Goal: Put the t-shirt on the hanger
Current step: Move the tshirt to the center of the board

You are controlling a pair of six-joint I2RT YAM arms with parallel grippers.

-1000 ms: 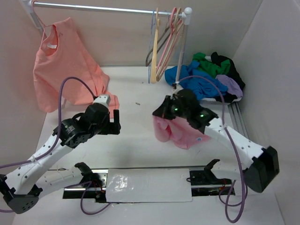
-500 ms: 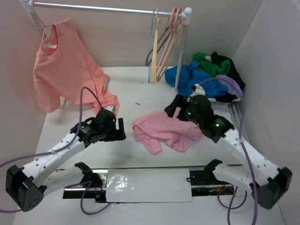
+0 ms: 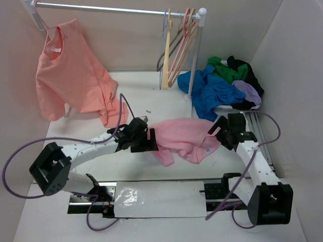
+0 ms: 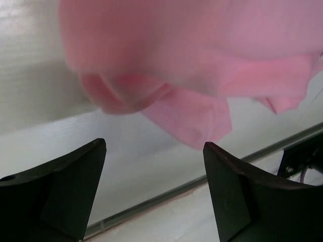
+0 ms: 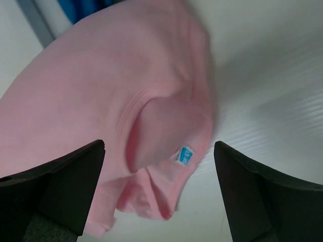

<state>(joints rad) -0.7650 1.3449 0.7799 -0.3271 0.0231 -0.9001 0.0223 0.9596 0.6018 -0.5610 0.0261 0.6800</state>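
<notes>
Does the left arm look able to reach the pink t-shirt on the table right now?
Probably yes. The left arm ends right at the left edge of the t-shirt, with its jaws open and facing the fabric and nothing between them. The right arm is on the far side of the shirt, out of the way.

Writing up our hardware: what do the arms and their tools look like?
The left arm and right arm have white links with black joints and bases; a purple cable loops along each. The left tool and right tool are black, with two broad wedge-shaped fingers.

Robot lab booth, white walls (image 3: 282, 60), clothes rail (image 3: 116, 8)
</notes>
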